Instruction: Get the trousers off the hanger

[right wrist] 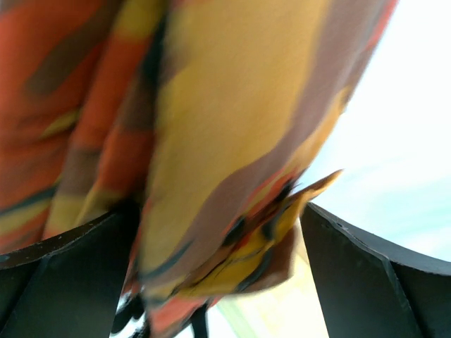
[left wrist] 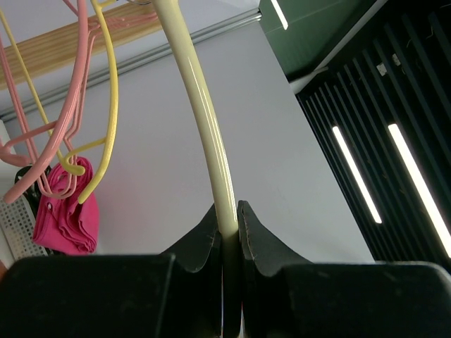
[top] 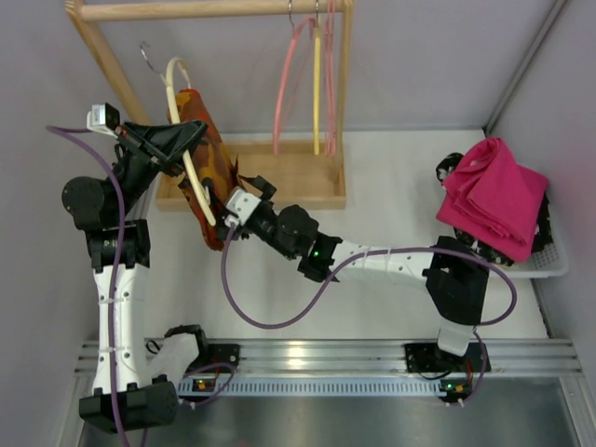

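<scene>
Where the rack stands: far left of the worktop (top: 391, 186), a wooden rack (top: 289, 182) with its rail along the far edge.
Top view, on the rail: pink hangers (top: 284, 93) and a bright yellow hanger (top: 317, 84), hanging right of the task's things and apart from them.
Top view, right side: magenta cloth (top: 494, 196) folded on a white basket (top: 554, 265), well apart.
Top view, in the way: the right arm stretches leftward across the worktop just near of the rack's base.
Top view, hanger (top: 189, 158): cream and slanted at the rack's left end, its hook apart from the rail, with the left tool (top: 194, 142) at its arm.
Top view, trousers (top: 212, 163): orange camouflage, draped over the hanger, with the right tool (top: 228, 223) at their near end.
Left wrist view: fingers (left wrist: 197, 239) clenched on the cream arm, which rises from between them. The other hangers and the magenta cloth lie to the left.
Right wrist view: fingers (right wrist: 63, 260) spread wide, released. Blurred orange, yellow and brown cloth hangs between them, touching the left one and apart from the right.
</scene>
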